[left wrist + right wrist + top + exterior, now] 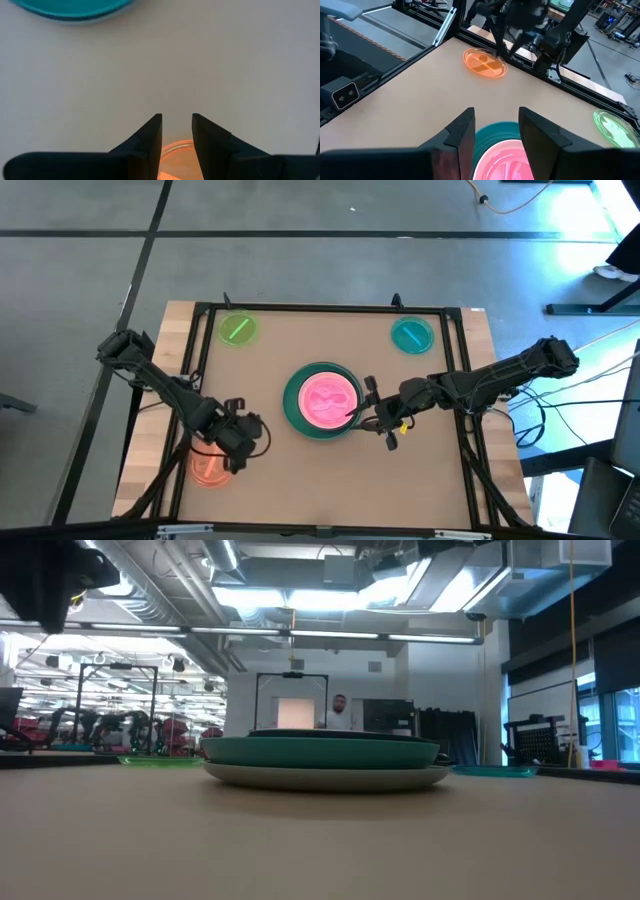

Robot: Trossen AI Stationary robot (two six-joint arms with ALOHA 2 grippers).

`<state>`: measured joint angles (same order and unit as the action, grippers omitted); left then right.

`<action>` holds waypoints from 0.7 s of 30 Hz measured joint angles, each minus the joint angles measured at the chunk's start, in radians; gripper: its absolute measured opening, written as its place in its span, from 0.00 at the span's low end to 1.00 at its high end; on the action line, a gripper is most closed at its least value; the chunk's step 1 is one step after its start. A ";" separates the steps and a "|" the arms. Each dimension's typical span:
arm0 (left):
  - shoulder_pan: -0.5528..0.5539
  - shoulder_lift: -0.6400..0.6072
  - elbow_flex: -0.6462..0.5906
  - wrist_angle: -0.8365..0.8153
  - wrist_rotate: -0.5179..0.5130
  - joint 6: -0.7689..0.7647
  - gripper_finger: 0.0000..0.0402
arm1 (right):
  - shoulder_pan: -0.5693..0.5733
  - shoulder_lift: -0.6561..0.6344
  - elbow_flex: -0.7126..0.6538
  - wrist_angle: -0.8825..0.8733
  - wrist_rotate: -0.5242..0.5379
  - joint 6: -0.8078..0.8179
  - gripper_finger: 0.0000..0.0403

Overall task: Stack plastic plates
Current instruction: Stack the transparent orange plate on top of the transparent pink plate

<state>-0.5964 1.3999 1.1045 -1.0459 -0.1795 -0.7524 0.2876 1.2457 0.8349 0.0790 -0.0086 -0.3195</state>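
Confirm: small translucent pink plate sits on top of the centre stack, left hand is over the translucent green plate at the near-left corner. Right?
One error: the left hand is over the small translucent orange plastic plate, not a green one. The high view shows it, and the left wrist view shows orange between the fingers. The small translucent green plastic plate lies at the far-left corner. The small translucent pink plastic plate does top the centre stack.

Even, bright indoor light; little shadow

Ceiling strip lights (330,595) glare white in the low view; cyan light washes the floor (600,330) at the high view's right; the table (225,65) looks pale and soft in the left wrist view.
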 joint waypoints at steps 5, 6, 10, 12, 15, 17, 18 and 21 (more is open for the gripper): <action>-0.002 -0.143 -0.096 0.005 -0.052 -0.066 0.25 | 0.000 0.000 0.000 -0.001 0.000 0.001 0.36; 0.000 -0.181 -0.127 0.007 -0.064 -0.096 0.25 | 0.000 0.000 0.000 -0.001 0.001 0.001 0.36; 0.000 -0.330 -0.269 0.005 -0.078 -0.224 0.25 | 0.000 0.000 0.000 -0.001 0.001 0.001 0.36; 0.000 -0.390 -0.329 0.005 -0.077 -0.280 0.25 | 0.000 0.000 0.000 -0.001 0.001 0.000 0.36; 0.000 -0.446 -0.394 0.005 -0.068 -0.348 0.25 | 0.000 0.000 0.000 0.001 0.001 -0.001 0.36; 0.000 -0.460 -0.419 0.018 -0.043 -0.381 0.25 | 0.000 0.000 0.000 0.002 0.001 -0.002 0.36; 0.000 -0.460 -0.429 0.031 -0.022 -0.387 0.25 | 0.000 0.000 0.000 0.002 0.001 -0.003 0.36; 0.000 -0.446 -0.461 0.086 0.066 -0.346 0.25 | 0.000 0.000 0.000 0.008 0.001 -0.003 0.36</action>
<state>-0.5961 0.9535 0.6431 -0.9598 -0.1136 -1.0980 0.2877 1.2457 0.8345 0.0865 -0.0074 -0.3222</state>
